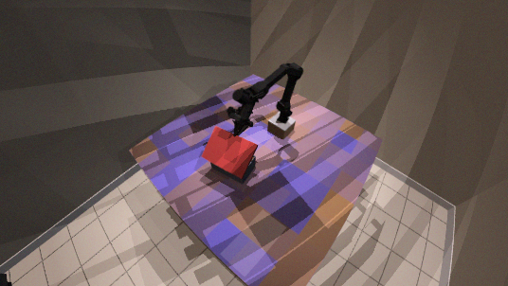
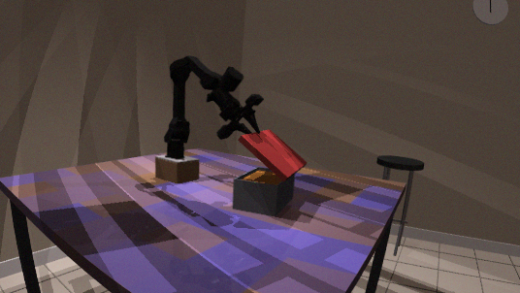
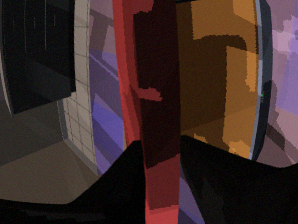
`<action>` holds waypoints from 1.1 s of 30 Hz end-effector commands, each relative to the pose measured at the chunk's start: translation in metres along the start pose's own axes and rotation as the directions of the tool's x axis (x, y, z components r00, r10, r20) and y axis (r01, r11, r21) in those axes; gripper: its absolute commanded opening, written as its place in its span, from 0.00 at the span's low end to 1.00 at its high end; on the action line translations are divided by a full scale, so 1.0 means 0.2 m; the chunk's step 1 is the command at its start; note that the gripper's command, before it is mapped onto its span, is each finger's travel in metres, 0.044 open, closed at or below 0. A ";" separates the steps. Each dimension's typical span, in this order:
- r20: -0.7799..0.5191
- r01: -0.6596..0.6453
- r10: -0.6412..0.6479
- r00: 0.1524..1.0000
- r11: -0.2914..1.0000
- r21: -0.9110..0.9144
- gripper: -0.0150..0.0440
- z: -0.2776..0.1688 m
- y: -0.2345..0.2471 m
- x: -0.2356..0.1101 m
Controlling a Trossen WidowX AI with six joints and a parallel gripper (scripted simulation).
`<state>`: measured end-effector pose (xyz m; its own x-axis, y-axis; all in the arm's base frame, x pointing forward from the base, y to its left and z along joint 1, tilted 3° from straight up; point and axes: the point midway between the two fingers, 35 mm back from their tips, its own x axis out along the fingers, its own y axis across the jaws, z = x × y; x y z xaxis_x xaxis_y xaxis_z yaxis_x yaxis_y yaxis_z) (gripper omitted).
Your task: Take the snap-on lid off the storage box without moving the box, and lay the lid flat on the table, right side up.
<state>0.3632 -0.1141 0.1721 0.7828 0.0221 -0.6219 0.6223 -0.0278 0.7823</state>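
Note:
The red snap-on lid [image 1: 228,151] [image 2: 273,151] [image 3: 145,96] is tilted steeply over the dark storage box [image 1: 235,177] [image 2: 263,195]. Its raised edge is pinched in my gripper [image 1: 240,129] [image 2: 249,130] [image 3: 160,156], which is shut on it. The lid's lower edge is lifted clear of the box. The box stands on the patterned table [image 1: 294,189] [image 2: 146,233] with its orange inside [image 2: 261,177] [image 3: 220,76] showing. In the wrist view the lid runs as a red strip between my two dark fingers.
The arm's base sits on a tan block [image 1: 281,126] [image 2: 177,168] behind the box. A black round stool [image 2: 401,163] stands on the tiled floor beyond the table's right edge. Walls close in at the back.

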 end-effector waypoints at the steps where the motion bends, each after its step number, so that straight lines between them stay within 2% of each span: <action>1: 0.004 -0.020 0.020 1.000 1.000 -0.007 0.25 0.00 0.06 -0.04; 15: 0.004 -0.020 0.020 1.000 1.000 -0.007 0.25 0.00 0.09 -0.07; 33: 0.002 -0.020 0.020 1.000 1.000 -0.004 0.25 -0.18 0.05 -0.06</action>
<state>0.3590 -0.0846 0.1827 0.7836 0.0246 -0.6207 0.6212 -0.0263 0.7832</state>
